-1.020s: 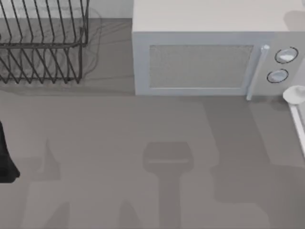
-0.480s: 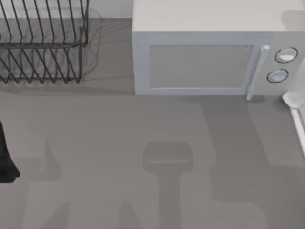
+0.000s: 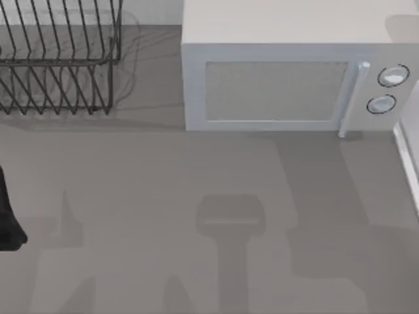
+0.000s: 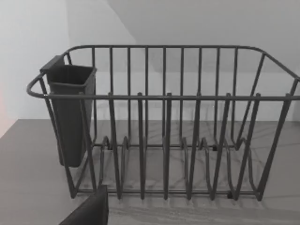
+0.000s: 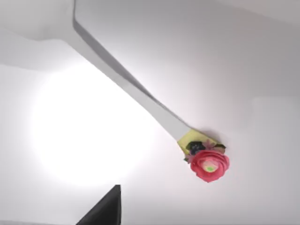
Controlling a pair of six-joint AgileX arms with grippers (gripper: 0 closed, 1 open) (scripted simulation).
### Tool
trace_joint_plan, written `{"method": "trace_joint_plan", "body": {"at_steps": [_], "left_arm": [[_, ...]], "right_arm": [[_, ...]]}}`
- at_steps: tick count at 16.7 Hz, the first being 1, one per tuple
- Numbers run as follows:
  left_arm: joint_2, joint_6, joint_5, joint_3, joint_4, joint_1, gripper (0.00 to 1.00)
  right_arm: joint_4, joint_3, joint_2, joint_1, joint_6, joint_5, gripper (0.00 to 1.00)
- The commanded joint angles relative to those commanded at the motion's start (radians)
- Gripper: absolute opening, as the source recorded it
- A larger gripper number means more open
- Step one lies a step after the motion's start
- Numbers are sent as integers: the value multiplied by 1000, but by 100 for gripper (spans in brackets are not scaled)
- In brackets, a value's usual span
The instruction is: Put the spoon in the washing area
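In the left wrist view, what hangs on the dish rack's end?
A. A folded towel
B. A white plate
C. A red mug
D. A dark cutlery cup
D: a dark cup hangs on the end wall of the wire rack, whose slots hold nothing.

matte black left arm (image 3: 8,216), smooth casing
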Motion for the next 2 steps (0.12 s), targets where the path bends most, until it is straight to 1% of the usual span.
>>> {"method": "trace_joint_plan", "body": {"at_steps": [2], "left_arm": [[0,0,0,0,0,0,100]], "right_arm": [[0,0,0,0,0,0,100]]}}
